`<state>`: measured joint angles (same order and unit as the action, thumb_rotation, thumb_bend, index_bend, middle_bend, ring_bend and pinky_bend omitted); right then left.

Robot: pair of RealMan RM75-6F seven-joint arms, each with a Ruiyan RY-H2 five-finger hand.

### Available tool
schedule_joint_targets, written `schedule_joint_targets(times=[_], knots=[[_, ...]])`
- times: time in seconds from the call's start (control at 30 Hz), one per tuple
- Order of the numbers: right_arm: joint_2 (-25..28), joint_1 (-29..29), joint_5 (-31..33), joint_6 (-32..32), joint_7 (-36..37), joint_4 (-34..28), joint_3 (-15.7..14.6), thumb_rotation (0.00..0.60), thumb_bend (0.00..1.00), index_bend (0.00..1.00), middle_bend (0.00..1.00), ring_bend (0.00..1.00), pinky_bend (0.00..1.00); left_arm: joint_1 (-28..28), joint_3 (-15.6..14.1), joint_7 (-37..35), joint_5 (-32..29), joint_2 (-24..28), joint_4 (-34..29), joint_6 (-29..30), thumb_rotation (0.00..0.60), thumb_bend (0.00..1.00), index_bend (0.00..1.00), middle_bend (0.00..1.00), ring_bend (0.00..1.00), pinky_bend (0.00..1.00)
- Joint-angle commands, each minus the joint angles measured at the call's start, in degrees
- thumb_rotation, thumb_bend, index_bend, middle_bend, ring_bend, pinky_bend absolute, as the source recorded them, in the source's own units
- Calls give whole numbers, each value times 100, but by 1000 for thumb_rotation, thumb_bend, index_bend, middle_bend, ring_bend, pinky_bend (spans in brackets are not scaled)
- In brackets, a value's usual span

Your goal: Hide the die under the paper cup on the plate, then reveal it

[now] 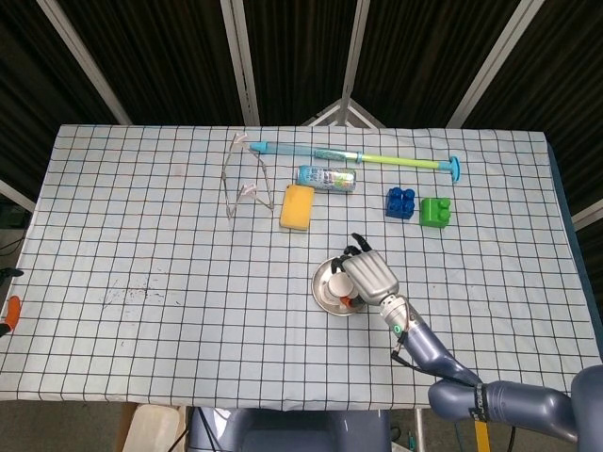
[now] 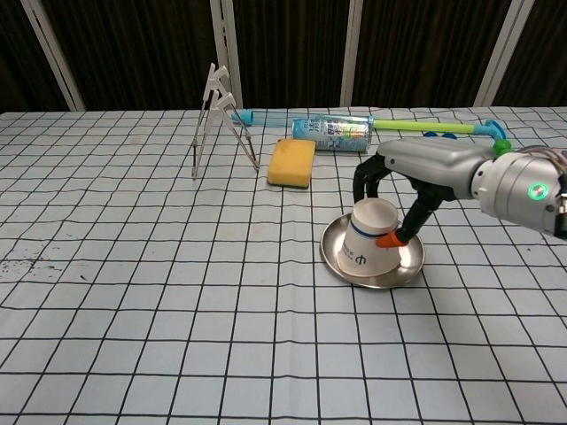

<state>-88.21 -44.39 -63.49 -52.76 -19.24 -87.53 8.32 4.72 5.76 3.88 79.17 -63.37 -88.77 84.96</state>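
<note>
Now right hand (image 2: pixel 416 190) arches over inverted cup (image 2: pixel 370 237) on plate (image 2: pixel 332 251), near desk's middle; fingers (image 2: pixel 415 215) curled down both sides, gripping it.

Bright, even light on the counter, dark backdrop behind.

Both views are evenly lit from above; the checked cloth on the counter (image 1: pixel 170 245) reads clean and white, with no blown-out patches. Shadows are soft and short: a faint one lies under the sponge (image 2: pixel 292 163) and beside the wire stand (image 2: pixel 217 119). The metal plate (image 2: pixel 335 252) shows a bright glint on its rim in the chest view. The head view is sharp at the middle, slightly softer toward the corners, and the counter's edges seem to bow a little, perhaps from a wide lens. The right robot hand (image 2: pixel 394 190) looks crisp, without motion blur.
</note>
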Motion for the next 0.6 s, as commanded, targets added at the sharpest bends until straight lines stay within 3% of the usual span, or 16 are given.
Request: schedule_joint_targets(times=[0.03,0.6], knots=[[-106,-71,42,50,22,121,81,600,345,537,500,248,0,0,-1,-9,3,2,7,-1,600,697,320,0,0,118],[-542,-245,-38,237,414,1052,241,600,347,537,500,248,0,-8,4,72,-24,-17,0,19,600,696,321,0,0,118]])
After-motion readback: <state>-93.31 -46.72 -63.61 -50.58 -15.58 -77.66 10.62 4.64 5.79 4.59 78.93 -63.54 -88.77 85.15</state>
